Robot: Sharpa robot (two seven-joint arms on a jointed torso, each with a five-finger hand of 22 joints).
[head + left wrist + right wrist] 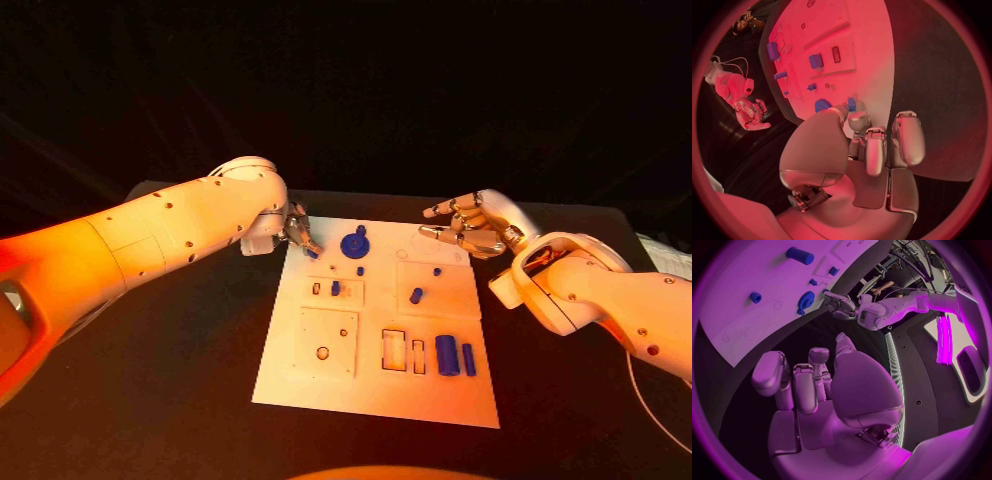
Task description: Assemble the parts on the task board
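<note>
Black table (173, 400), white task board (375, 395) centred. Left hand (296, 232) at board's far left corner, pinching small blue part (852, 104). Right hand (473, 225) off far right corner, fingers apart, empty.

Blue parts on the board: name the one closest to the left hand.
The small blue piece at the task board's far left corner, right at the left hand's fingertips. The round blue disc lies just beyond it.

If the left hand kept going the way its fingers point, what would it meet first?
Most likely the small blue piece right at the fingertips of the left hand, at the task board's far corner, with the round blue part just beyond; depth is uncertain.
</note>
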